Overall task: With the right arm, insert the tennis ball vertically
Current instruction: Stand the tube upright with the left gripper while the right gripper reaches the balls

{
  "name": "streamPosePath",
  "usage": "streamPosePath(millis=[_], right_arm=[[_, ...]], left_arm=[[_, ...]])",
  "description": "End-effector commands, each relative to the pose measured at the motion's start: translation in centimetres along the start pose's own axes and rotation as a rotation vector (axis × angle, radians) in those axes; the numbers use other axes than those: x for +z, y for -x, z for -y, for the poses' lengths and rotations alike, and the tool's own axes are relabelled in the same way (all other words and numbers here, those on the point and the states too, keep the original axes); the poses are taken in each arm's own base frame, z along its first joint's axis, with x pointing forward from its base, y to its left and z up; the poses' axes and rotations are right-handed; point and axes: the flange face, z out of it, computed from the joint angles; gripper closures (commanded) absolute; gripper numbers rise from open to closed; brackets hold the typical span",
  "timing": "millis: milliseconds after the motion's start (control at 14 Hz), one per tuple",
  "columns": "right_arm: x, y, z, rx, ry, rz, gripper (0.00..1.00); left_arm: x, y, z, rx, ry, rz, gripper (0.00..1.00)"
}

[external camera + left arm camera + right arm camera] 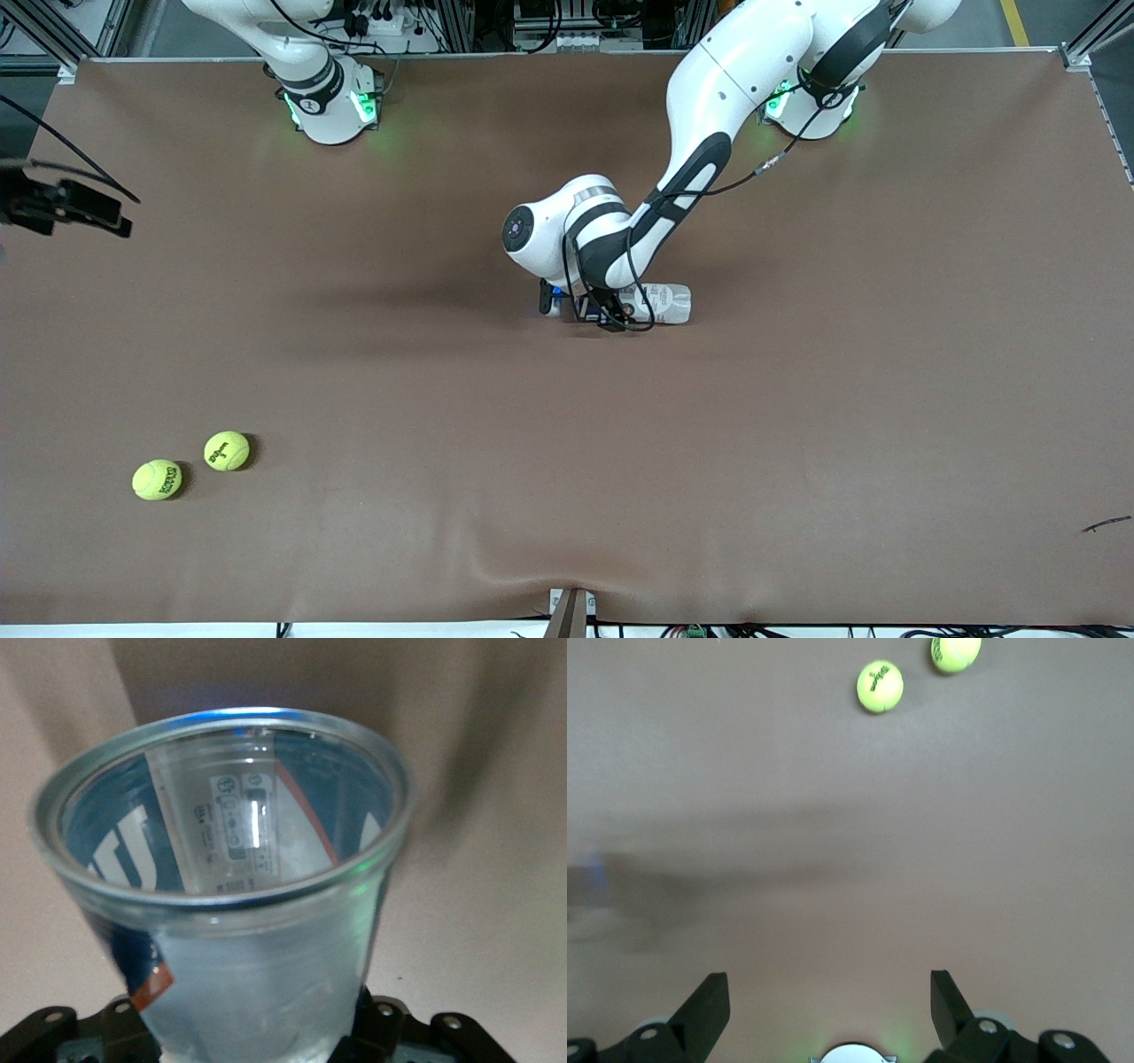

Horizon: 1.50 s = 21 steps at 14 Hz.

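Note:
Two yellow-green tennis balls [227, 450] [157, 479] lie side by side on the brown table, near the front camera toward the right arm's end. In the right wrist view they show as one ball [880, 686] and a second ball [955, 651]. My right gripper [830, 992] is open and empty, high over the table, with its arm's base [328, 97] below it. My left gripper [611, 312] is low at the table's middle. It is shut on a clear plastic ball can [663, 304] with a blue and white label. The can's open mouth [226, 806] points toward the left wrist camera.
The brown mat [797, 425] covers the whole table, with a ripple at its front edge [567, 576]. A black device with cables [62, 208] hangs at the right arm's end. A small dark scrap [1106, 525] lies near the front toward the left arm's end.

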Motion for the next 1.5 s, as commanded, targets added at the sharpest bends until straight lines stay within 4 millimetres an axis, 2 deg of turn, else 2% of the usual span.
streamPosePath(millis=[0,71,214,356,428,499,641,713,855,926,1069,1140,1283,1425], right_arm=[[6.0,-4.9,-0.2,-0.008,0.018,0.081,0.0],[7.7,-6.5,-0.2,-0.008,0.015,0.077,0.0],[9.2,-8.1,0.1,-0.013,0.026,0.043,0.0],[11.5,-10.7,-0.3,-0.017,0.046,-0.012,0.0],[12.9,-11.7,-0.7,-0.035,0.073,-0.014,0.0],[13.4,-12.4,-0.7,-0.052,0.085,-0.038,0.0],[17.3,-15.6,-1.4,-0.059,0.095,-0.11,0.0],[19.6,-16.9,-2.2,-0.08,0.09,-0.124,0.0],[21.7,-18.2,-2.1,-0.186,0.102,-0.148,0.0],[23.5,-19.1,-2.2,-0.207,0.109,-0.171,0.0],[28.2,-20.6,-3.3,-0.267,0.12,-0.173,0.0],[29.7,-21.2,-3.8,-0.281,0.123,-0.193,0.0],[32.1,-22.2,-3.2,-0.296,0.128,-0.235,0.0],[33.0,-22.4,-2.9,-0.306,0.13,-0.241,0.0]], left_arm=[[-0.8,-1.0,-0.4,0.011,-0.04,-0.004,0.29],[-2.0,-0.8,-0.2,0.007,-0.051,-0.019,0.29],[-4.3,-0.4,-0.2,0.004,-0.073,-0.048,0.29],[-8.3,0.2,-0.2,-0.007,-0.118,-0.119,0.29],[-10.2,0.9,0.2,-0.019,-0.14,-0.166,0.29],[-11.7,1.6,0.8,-0.034,-0.161,-0.216,0.29],[-14.4,4.3,2.7,-0.086,-0.19,-0.303,0.29],[-15.2,6.0,4.1,-0.121,-0.191,-0.342,0.29],[-15.9,9.1,6.8,-0.186,-0.202,-0.416,0.28],[-16.1,10.1,7.7,-0.208,-0.204,-0.445,0.28],[-15.6,12.0,9.8,-0.255,-0.2,-0.488,0.28],[-15.4,13.0,10.9,-0.287,-0.197,-0.527,0.28],[-15.5,14.1,12.3,-0.352,-0.163,-0.649,0.28],[-16.1,14.0,12.8,-0.383,-0.169,-0.738,0.28]])
